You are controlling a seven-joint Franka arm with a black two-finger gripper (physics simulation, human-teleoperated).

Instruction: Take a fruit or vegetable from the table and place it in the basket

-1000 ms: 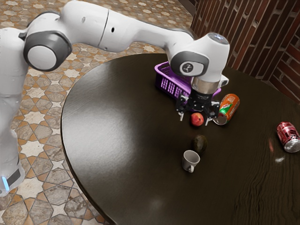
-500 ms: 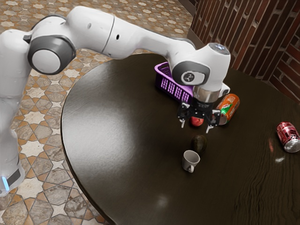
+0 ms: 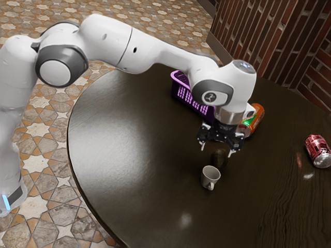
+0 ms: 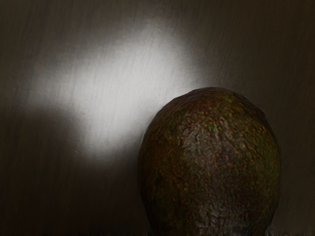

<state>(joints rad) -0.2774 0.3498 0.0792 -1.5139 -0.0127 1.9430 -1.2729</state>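
Two spread fingers give the black gripper (image 3: 216,150) an open stance, right of centre in the exterior view, with nothing gripped. The dark avocado (image 3: 219,161) is just below it, on the table, and the wrist view shows its rough brown-green skin close under the hand. The white cup (image 3: 210,176) is just beside the avocado, toward the frame's lower edge, with its handle facing that edge; whether the two touch I cannot tell. Of the things around, the cup is the one closest to the avocado.

Behind the hand, toward the upper right, is the orange can (image 3: 256,120), partly covered by the arm. The purple basket (image 3: 186,98), upper centre, is also partly hidden by the arm. The red can (image 3: 318,151) is well apart from them, at the frame's right edge.

The round table (image 3: 119,155) is dark and glossy, with grain at lower right and a pale glare on its left part. Patterned floor tiles (image 3: 36,160) run along the left and top, and a brick wall (image 3: 258,41) fills the upper right.

The white arm (image 3: 108,44) reaches across from the left, bending down at its wrist so that the gripper points at the tabletop.
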